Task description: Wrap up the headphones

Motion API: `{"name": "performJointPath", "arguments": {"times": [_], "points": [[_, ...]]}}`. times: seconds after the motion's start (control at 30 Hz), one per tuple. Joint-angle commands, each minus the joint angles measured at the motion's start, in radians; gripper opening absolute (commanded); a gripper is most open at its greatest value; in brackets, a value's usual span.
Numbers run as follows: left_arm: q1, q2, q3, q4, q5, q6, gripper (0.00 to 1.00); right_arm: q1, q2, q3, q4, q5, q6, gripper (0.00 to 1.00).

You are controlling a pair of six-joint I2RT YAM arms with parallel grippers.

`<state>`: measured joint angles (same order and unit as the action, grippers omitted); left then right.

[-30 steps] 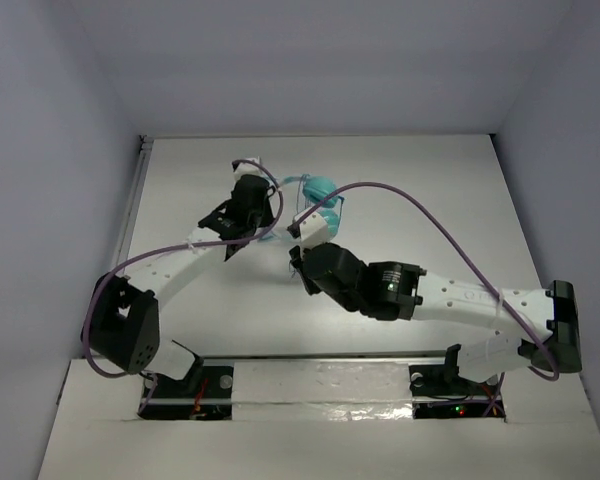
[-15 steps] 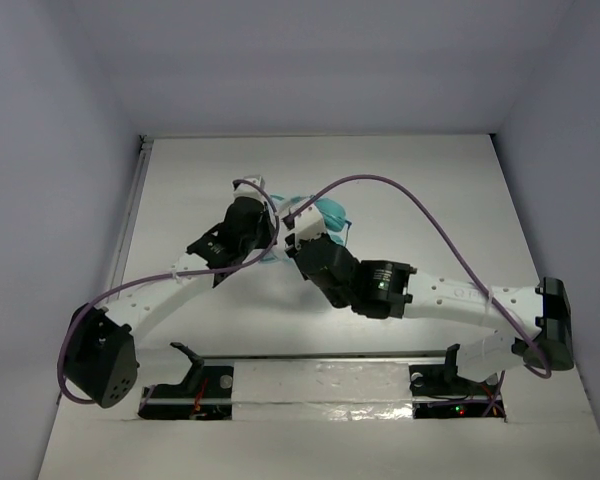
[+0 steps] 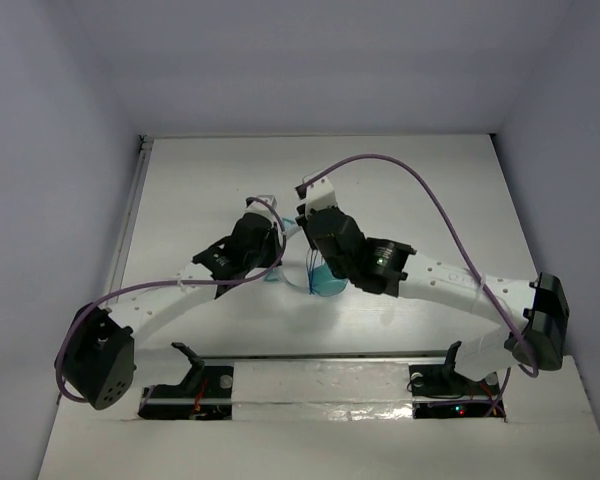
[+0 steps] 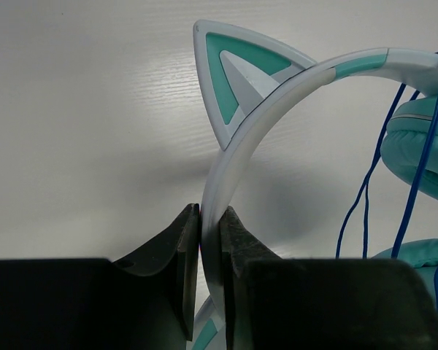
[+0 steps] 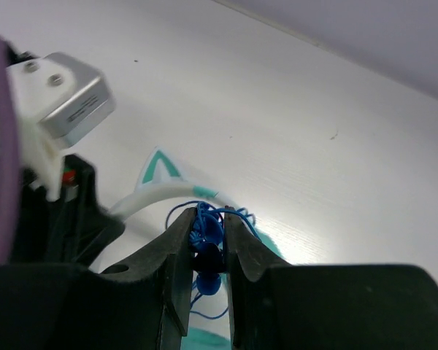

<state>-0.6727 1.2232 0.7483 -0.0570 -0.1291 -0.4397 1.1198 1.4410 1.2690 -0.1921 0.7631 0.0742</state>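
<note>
Top external view: the left arm (image 3: 170,285) and right arm (image 3: 450,285) meet at frame centre above the headphones (image 3: 325,282), which the left gripper holds up off the counter (image 3: 420,180). Only a teal patch shows below the right wrist. Both sets of fingertips are hidden under the arm bodies here, and the cord is too thin to trace. A purple cable (image 3: 420,190) arches over the right arm, well apart from the work.

Left wrist view: the left pincer (image 4: 210,219) is clamped narrow on the pale headband (image 4: 277,95), below the cat-ear point (image 4: 233,69). Strands of the blue cord (image 4: 423,131) hang slack across an earcup (image 4: 432,175) at the right edge. The lower headband is cut off behind the fingers.

Right wrist view: the right pincer (image 5: 208,244) grips a bunched knot of cord at lower centre, above the headband. A camera housing (image 5: 66,102) fills the upper left.

Procedure, as judged: the step is winding cord around the band.
- Hold the headband rigid with the left pincer.
- Draw the slack out before each turn.
- Lay the turns side by side, clear of the ear point.

How many turns are already on cannot be made out, and the plug end is not visible.
</note>
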Motion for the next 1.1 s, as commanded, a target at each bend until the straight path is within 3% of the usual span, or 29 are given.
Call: {"name": "performJointPath", "arguments": {"times": [0.0, 0.77, 1.07], "points": [[-0.005, -0.076, -0.001, 0.088, 0.060, -0.028, 0.00, -0.054, -0.014, 0.015, 0.085, -0.014, -0.014, 0.00], [-0.005, -0.198, 0.031, 0.002, 0.424, 0.067, 0.00, -0.472, -0.047, -0.057, 0.145, -0.340, 0.076, 0.00], [0.136, -0.238, 0.086, 0.033, 0.598, 0.070, 0.00, -0.540, -0.152, -0.209, 0.180, -0.392, 0.156, 0.00]]}}
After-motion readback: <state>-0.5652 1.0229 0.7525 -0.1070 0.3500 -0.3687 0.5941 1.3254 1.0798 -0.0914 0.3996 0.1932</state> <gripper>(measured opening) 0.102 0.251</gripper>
